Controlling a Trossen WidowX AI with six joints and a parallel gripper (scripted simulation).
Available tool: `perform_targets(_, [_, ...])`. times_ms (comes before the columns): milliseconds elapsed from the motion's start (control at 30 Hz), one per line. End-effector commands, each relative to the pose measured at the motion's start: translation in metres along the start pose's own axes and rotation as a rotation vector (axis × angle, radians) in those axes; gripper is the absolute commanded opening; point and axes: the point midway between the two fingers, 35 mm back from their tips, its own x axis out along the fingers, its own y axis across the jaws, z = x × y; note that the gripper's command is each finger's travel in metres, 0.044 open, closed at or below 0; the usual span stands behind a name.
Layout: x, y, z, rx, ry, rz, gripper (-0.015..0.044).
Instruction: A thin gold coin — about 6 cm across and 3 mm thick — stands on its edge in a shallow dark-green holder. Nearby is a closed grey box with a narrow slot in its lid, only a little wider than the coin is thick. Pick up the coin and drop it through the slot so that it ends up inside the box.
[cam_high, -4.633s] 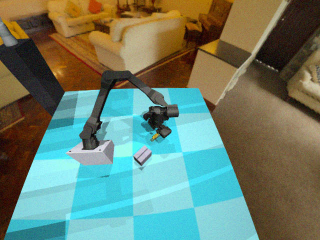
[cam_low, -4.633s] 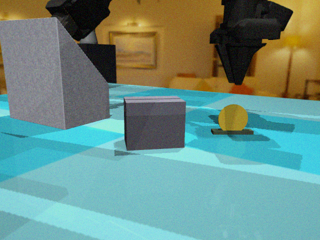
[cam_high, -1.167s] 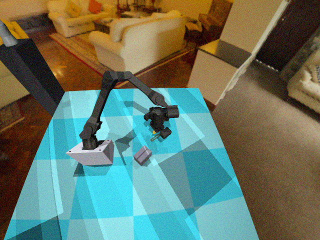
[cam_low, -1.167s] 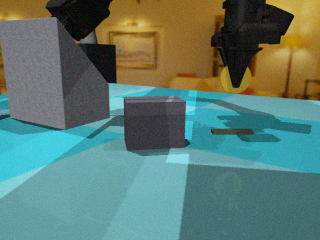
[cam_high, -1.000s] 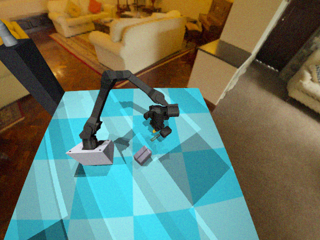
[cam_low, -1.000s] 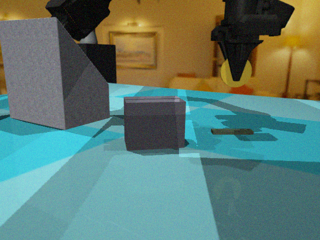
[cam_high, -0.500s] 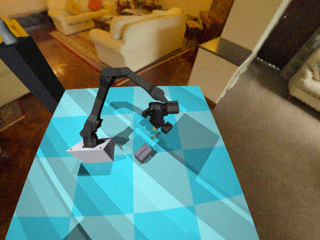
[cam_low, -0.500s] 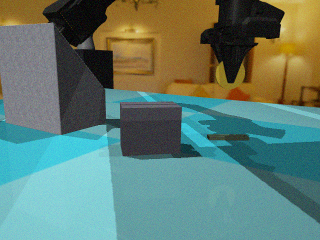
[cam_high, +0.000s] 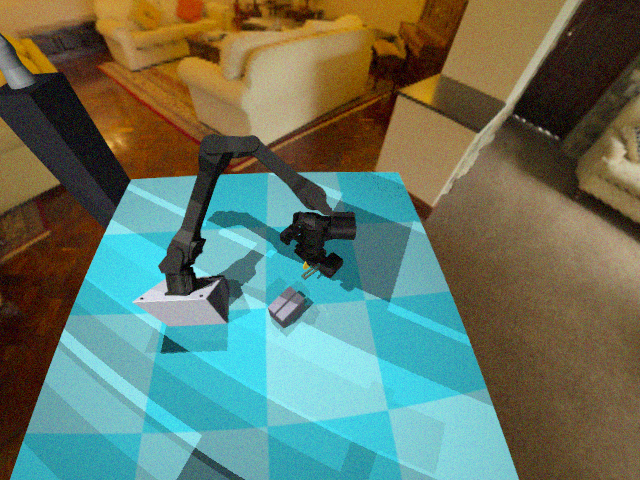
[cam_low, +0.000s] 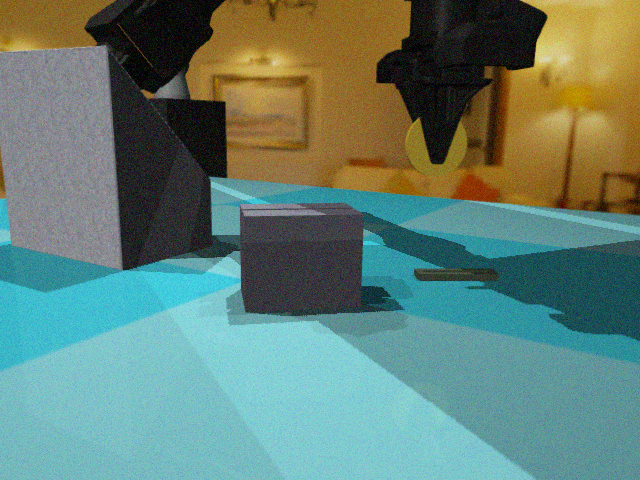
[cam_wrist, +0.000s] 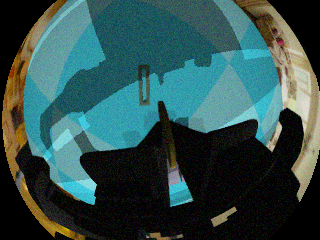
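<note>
The arm rises from its base near the worktop's left edge, bends at a high elbow and reaches toward the right edge. The gripper (cam_low: 437, 155) points straight down, well above the worktop, its fingers pinched on the coin (cam_low: 419, 155).

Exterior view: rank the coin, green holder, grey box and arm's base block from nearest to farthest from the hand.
1. Gold coin: pinched in the hand, raised above the table.
2. Green holder: empty, flat on the table, almost straight below.
3. Grey box: lower and to the left, slot in its lid.
4. Base block: far left.
</note>
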Motion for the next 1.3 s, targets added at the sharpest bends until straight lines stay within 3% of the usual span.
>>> perform_targets(0, [0.002, -0.006, -0.012, 0.001, 0.008, -0.001, 0.0])
perform_targets(1267, [0.002, -0.025, -0.108, 0.003, 0.009, 0.004, 0.0])
